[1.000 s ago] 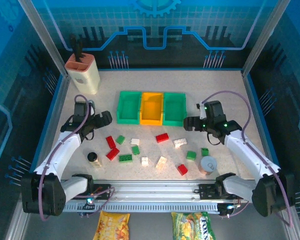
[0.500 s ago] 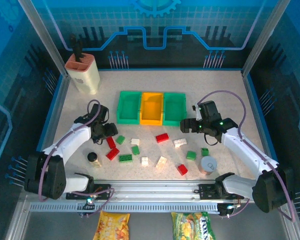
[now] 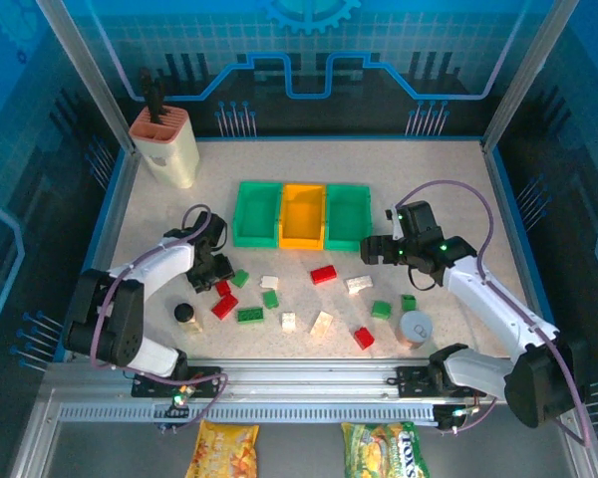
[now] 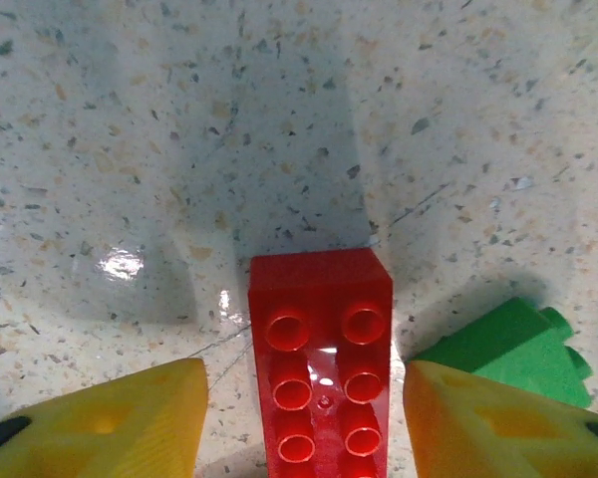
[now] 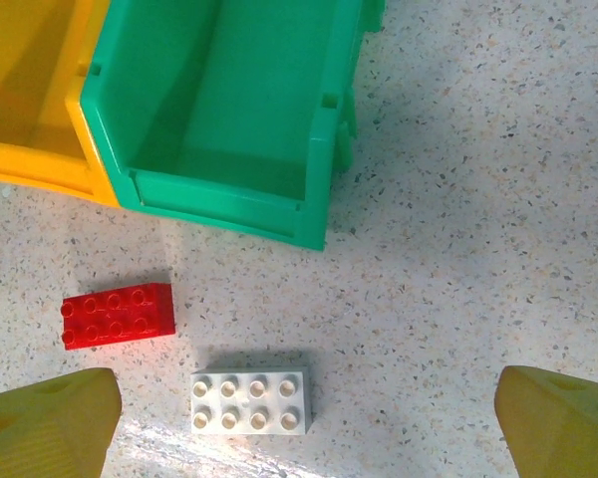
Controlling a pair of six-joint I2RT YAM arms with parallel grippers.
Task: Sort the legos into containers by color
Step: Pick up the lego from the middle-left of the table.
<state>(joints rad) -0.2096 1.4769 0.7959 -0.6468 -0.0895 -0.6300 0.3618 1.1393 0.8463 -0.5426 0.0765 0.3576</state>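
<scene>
left gripper: low at a red lego, near the containers' left front corner | right gripper: by their right front corner | containers: green, yellow-orange, green row | other legos: scattered on bench

Red, green and cream legos lie scattered beside the joined green, yellow, green containers.

L gripper came down over red lego, jaws closing in (R gripper edged left).
</scene>
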